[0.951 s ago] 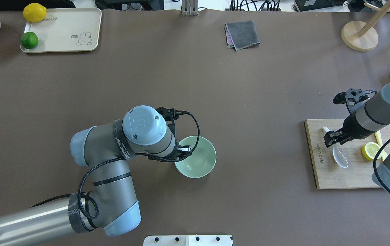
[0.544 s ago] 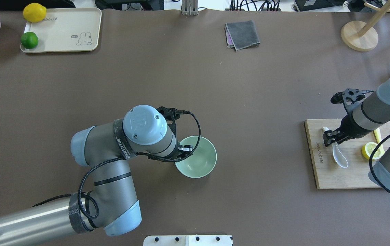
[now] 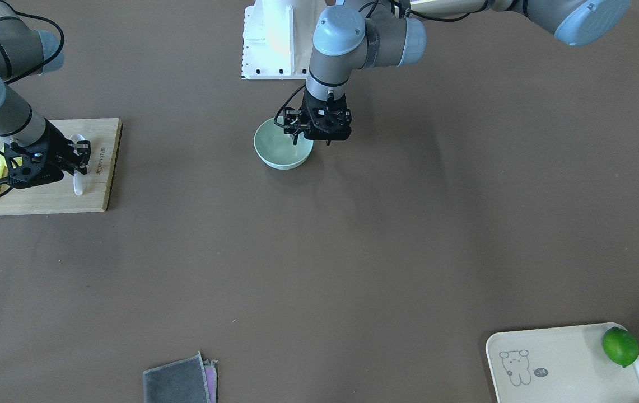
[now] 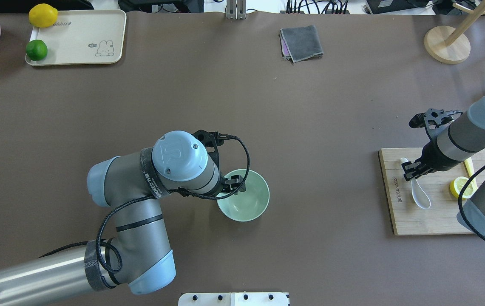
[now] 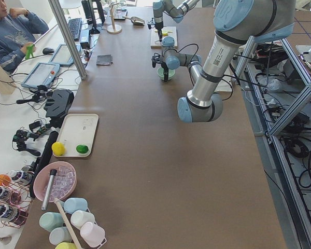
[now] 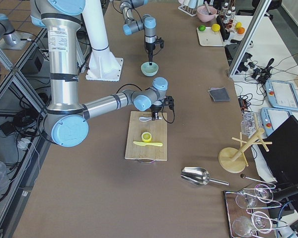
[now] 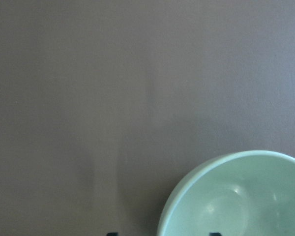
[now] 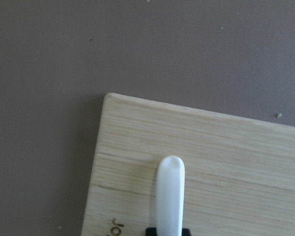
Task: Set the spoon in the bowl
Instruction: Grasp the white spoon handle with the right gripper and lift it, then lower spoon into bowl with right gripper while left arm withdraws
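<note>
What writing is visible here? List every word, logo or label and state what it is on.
"abbit" on the cream tray, beside the lemon; first letter unclear.
"Jo" starts the word burnt into the cutting board; the rest is blurred.
"R" embossed on the blue joint cap of the left arm.
White lettering on that arm's black band: too blurred.
Speech bubble on the tray: too small.
</note>
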### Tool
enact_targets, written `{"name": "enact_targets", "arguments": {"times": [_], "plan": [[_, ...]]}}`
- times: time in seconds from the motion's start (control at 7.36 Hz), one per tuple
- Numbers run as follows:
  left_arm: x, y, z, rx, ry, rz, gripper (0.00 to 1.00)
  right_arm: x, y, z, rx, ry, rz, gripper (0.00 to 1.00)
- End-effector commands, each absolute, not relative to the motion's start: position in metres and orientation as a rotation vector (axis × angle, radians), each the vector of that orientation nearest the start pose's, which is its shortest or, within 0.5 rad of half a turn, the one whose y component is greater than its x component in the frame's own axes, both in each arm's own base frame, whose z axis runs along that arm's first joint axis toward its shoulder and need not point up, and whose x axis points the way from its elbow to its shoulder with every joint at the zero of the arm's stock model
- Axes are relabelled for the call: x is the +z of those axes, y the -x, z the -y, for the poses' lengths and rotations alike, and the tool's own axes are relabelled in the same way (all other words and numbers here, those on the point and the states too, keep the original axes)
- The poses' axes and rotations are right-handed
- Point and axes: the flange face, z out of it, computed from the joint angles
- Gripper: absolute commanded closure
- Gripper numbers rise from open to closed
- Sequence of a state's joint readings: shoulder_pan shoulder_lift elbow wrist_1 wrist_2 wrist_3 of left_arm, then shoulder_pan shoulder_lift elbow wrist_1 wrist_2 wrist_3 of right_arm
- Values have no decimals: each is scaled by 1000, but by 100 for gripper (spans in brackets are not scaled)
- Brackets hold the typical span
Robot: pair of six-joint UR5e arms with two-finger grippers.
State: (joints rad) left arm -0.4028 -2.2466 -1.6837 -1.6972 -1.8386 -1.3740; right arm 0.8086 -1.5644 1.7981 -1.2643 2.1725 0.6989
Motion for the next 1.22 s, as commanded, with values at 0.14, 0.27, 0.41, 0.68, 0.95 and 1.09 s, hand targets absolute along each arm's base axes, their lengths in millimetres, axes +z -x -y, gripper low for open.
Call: {"name": "enact_targets", "arguments": {"times": [0.14, 0.27, 0.41, 0.68, 0.95, 1.09], "plan": [[221, -493, 369, -10, -124, -959, 3, 440, 310, 434, -175, -42, 884, 100], [251, -453, 369, 57, -173, -930, 3, 398, 332, 443, -90, -28, 936, 100], [273, -418, 379, 93, -154, -924, 3, 352, 370, 436, -33, 9, 989, 100], [318, -346, 393, 171, -181, -885, 3, 277, 447, 407, 82, 28, 1044, 100], [357, -305, 400, 230, -180, -843, 3, 215, 519, 395, 213, 39, 1048, 100], [368, -294, 406, 249, -194, -821, 3, 195, 540, 385, 276, 44, 1037, 100]]}}
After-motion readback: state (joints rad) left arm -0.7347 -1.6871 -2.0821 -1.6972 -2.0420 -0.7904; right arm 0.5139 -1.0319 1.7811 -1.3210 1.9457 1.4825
